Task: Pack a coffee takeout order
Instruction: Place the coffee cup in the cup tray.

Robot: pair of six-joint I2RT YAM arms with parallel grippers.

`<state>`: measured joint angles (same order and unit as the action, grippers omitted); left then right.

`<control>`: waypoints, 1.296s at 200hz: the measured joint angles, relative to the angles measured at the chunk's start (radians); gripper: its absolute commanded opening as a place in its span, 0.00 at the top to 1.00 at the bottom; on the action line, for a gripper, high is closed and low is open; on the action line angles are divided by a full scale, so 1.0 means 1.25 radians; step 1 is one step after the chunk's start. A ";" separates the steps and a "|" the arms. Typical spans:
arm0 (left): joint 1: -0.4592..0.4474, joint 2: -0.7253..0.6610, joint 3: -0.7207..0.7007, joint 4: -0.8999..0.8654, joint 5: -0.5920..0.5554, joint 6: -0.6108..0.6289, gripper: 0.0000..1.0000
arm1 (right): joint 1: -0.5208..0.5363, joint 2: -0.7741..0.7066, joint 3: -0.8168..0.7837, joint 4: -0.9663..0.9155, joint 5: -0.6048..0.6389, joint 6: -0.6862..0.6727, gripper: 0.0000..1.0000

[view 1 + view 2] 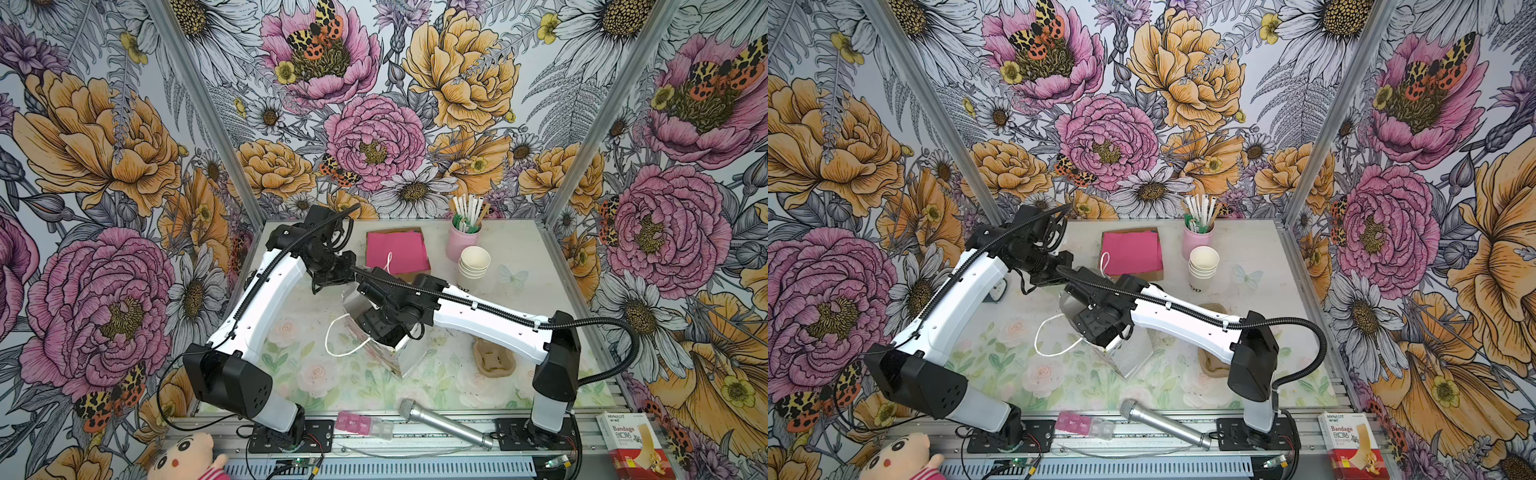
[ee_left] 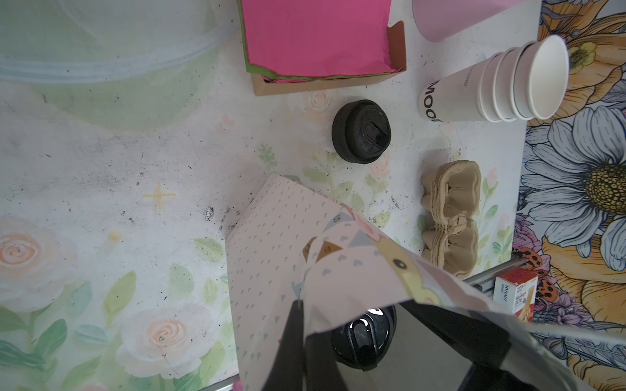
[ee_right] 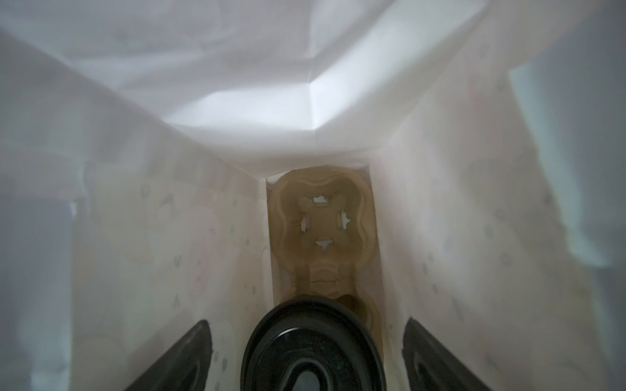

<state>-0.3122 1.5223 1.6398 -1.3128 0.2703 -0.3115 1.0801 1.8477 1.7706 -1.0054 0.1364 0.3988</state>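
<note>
In both top views a pink patterned paper bag (image 1: 409,357) stands at the middle of the frame on the floral surface (image 1: 316,374). The left tool (image 2: 299,306) is pressed together on the bag's rim, pinching the paper. The right tool (image 3: 307,325) is down inside the bag. Its fingers (image 3: 184,359) are spread and clear of a round black plastic lid (image 3: 311,352), which sits over a brown moulded-pulp carrier (image 3: 321,220). Whether a cup is under this lid cannot be told. A second black lid (image 2: 360,130) lies on the surface between the bag and the bright pink square paper napkin (image 1: 397,249). The napkin rests in a cardboard tray (image 2: 398,44) just above centre. A stack of small white paper cups (image 1: 473,262) stands to its right.
</note>
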 measured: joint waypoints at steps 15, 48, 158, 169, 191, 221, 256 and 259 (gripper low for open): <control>0.000 0.002 0.001 0.000 0.000 0.000 1.00 | 0.000 -0.001 0.002 0.000 0.002 0.000 0.11; 0.000 0.005 0.001 0.000 0.000 0.000 1.00 | 0.000 -0.003 0.012 0.000 0.009 0.000 0.11; 0.000 0.005 0.002 0.000 0.000 0.000 1.00 | 0.000 -0.032 0.035 0.000 0.024 -0.015 0.23; 0.000 0.005 0.002 0.000 0.000 0.000 1.00 | 0.000 -0.039 0.038 0.001 0.026 -0.016 0.27; 0.000 0.005 0.002 0.000 0.000 0.000 1.00 | 0.000 -0.055 0.044 -0.001 0.030 -0.021 0.38; 0.000 0.005 0.002 0.000 -0.001 0.000 1.00 | 0.000 -0.073 0.061 0.000 0.032 -0.019 0.54; 0.000 0.005 0.002 0.000 -0.010 0.000 1.00 | 0.000 -0.095 0.081 0.000 0.029 -0.031 0.76; 0.000 0.005 0.002 0.000 -0.011 0.000 1.00 | 0.000 -0.096 0.083 -0.001 0.028 -0.030 0.77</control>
<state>-0.3122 1.5280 1.6424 -1.3128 0.2569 -0.3111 1.0805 1.7271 1.8740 -1.0061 0.1715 0.3614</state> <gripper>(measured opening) 0.045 0.282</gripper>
